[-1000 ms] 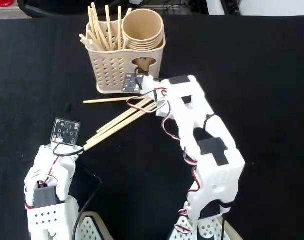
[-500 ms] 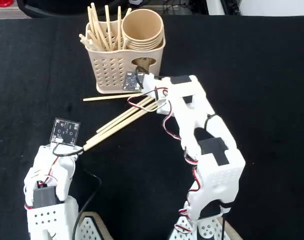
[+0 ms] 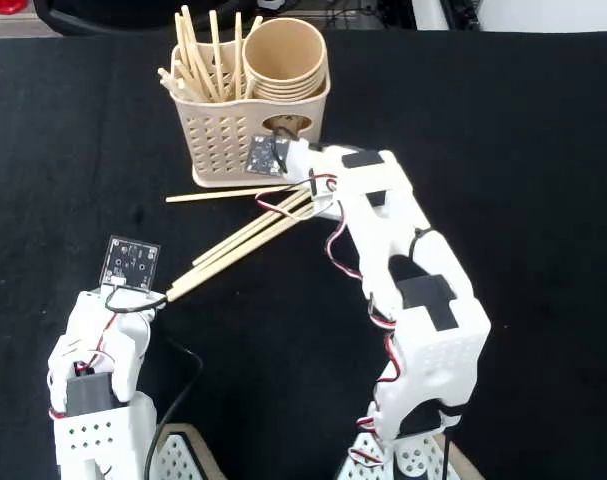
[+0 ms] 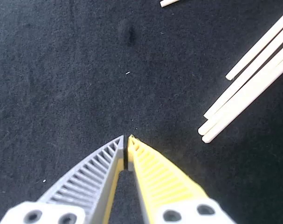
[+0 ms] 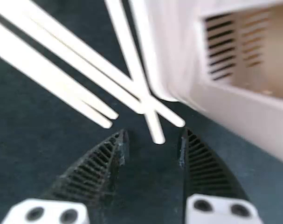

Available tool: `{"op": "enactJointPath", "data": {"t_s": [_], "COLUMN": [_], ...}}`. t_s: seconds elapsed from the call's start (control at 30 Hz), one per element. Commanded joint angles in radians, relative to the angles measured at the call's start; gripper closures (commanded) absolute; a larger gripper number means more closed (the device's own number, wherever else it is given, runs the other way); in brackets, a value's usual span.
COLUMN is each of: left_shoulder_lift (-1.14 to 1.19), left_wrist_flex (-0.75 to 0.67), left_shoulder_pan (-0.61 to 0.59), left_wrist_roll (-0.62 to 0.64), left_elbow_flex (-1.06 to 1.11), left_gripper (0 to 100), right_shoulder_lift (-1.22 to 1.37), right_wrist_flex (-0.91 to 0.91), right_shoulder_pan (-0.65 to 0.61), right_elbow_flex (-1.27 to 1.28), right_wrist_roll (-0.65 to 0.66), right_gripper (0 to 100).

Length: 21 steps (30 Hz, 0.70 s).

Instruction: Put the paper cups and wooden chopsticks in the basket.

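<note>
In the basket (image 3: 226, 146), paper cups (image 3: 284, 52) right of standing chopsticks (image 3: 195, 62), loose chopsticks (image 3: 237, 241) on the table (image 3: 528, 200) before it

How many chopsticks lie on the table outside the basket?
5: four in a diagonal bundle, a single chopstick by the basket; more may be hidden.

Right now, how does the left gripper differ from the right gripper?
The left gripper is shut; the right gripper is open. The left is grey and yellow; the right is black. The left is over bare cloth; the right is at the ends of the chopsticks beside the basket. Both hold nothing.
</note>
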Motion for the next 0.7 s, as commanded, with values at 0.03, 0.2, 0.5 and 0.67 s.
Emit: {"op": "enactJointPath", "data": {"t_s": [0.03, 0.2, 0.5, 0.67], "left_shoulder_lift": [-0.009, -0.009, -0.009, -0.009], "left_wrist_flex": [0.006, 0.006, 0.005, 0.005], "left_shoulder_pan": [-0.004, -0.004, -0.004, -0.004], "left_wrist_roll": [-0.006, -0.006, -0.006, -0.006], "left_elbow_flex": [0.004, 0.004, 0.004, 0.004], "left_gripper": [97, 97, 97, 97], "right_shoulder_lift": [0.021, 0.044, 0.081, 0.081], "right_wrist_flex": [-0.061, -0.054, -0.052, -0.061], "right_shoulder_pan": [0.021, 0.02, 0.018, 0.018], "right_elbow_flex": [-0.05, -0.048, -0.051, -0.053], "right_wrist_roll": [0.009, 0.031, 0.043, 0.043], "right_gripper": [80.5, 80.5, 89.4, 97.5]}}
